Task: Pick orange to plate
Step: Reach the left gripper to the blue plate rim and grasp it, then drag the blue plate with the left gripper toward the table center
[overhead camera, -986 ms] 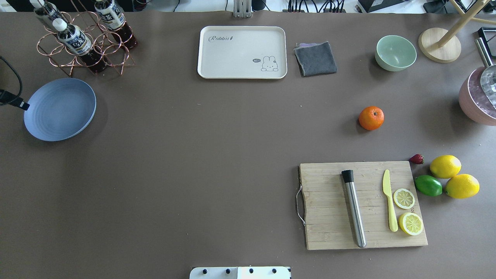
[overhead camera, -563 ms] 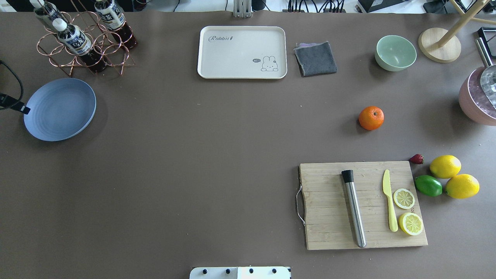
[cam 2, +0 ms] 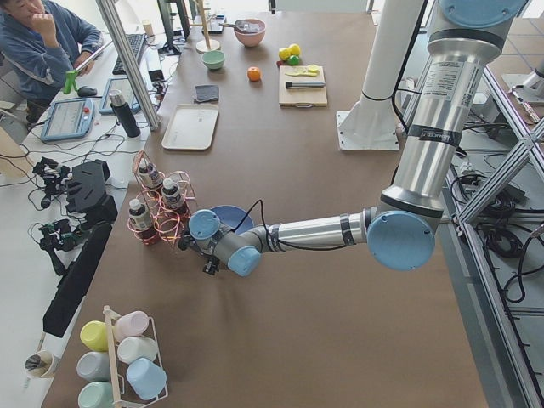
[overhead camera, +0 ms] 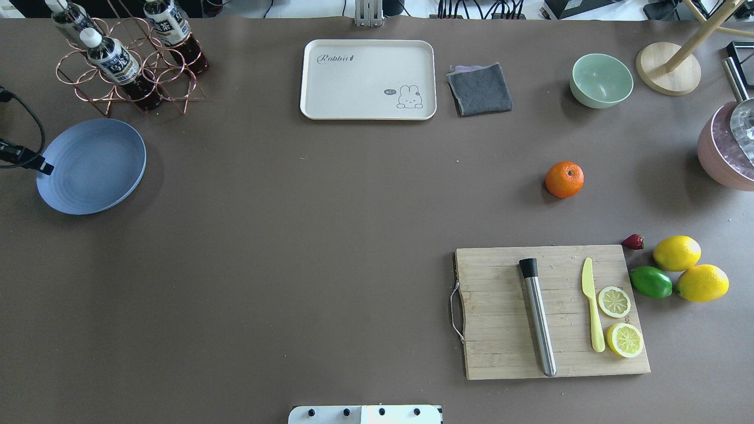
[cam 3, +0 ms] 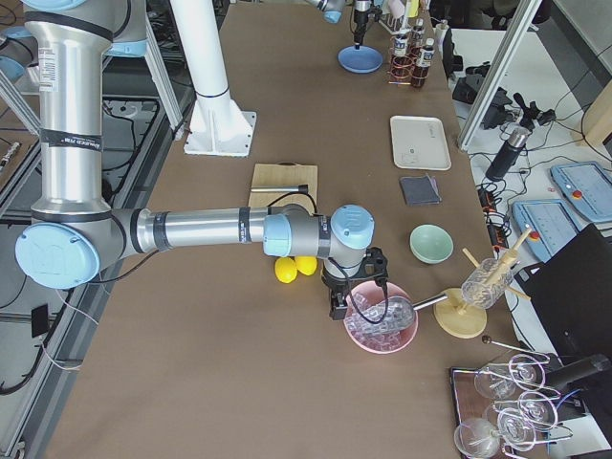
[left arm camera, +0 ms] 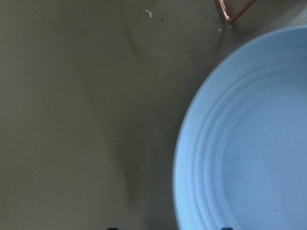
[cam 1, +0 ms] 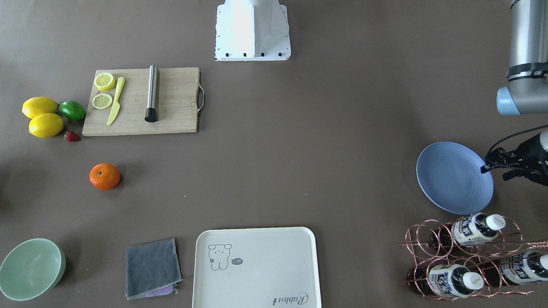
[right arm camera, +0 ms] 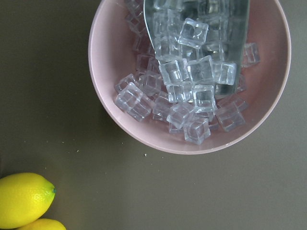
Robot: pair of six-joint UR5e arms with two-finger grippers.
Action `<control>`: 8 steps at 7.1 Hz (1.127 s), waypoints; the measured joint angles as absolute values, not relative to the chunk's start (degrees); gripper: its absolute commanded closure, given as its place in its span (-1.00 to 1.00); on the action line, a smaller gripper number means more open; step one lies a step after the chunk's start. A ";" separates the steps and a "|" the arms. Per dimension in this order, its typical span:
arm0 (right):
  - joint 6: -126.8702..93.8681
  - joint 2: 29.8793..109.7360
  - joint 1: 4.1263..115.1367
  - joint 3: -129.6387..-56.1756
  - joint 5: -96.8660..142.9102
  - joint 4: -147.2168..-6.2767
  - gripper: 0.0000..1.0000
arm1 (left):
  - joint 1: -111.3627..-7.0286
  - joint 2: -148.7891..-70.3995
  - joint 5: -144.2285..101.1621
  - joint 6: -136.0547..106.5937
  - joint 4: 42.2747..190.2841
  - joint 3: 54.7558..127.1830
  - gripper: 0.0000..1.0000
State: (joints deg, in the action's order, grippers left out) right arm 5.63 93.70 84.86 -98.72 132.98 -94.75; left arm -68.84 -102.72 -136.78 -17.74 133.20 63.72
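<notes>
The orange (overhead camera: 564, 179) lies alone on the brown table, right of centre, and shows in the front-facing view as the orange (cam 1: 105, 176). Far off at the table's left end sits the blue plate (overhead camera: 91, 166), empty. My left gripper (cam 1: 496, 171) hovers at the plate's outer rim. The left wrist view looks down on that rim of the plate (left arm camera: 249, 143), and two dark tips stand wide apart at its bottom edge, so the gripper is open. My right gripper (cam 3: 337, 306) hangs over a pink bowl of ice. It is open.
The pink ice bowl (right arm camera: 192, 72) holds a metal scoop. Near the orange are a cutting board (overhead camera: 500, 330) with muddler, knife and lemon slices, two lemons (overhead camera: 677, 252), a lime (overhead camera: 651, 282) and a strawberry (overhead camera: 633, 241). A bottle rack (overhead camera: 126, 65) stands behind the plate. A cream tray (overhead camera: 368, 79), grey cloth and green bowl (overhead camera: 601, 79) line the far edge.
The left gripper has crept a little to the right, over the plate's rim, and its cable has shifted. Orange and plate have not moved.
</notes>
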 measured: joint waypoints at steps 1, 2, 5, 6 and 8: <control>5.64 93.69 84.76 -98.71 132.98 -94.75 -1.00 | -68.67 -102.77 -136.92 -17.88 133.34 63.73 0.98; 5.66 93.69 84.70 -98.71 132.98 -94.75 -1.00 | -68.60 -102.78 -137.63 -17.99 133.41 63.84 1.00; 5.63 93.62 84.64 -98.84 132.98 -94.68 -1.00 | -69.63 -102.33 -145.63 -20.40 133.58 66.31 1.00; 5.63 93.61 84.64 -98.89 133.00 -94.72 -1.00 | -70.69 -101.72 -149.03 -23.51 133.61 69.12 1.00; 5.62 93.61 84.64 -99.26 133.05 -94.74 -1.00 | -71.30 -100.15 -151.51 -34.68 133.87 77.98 1.00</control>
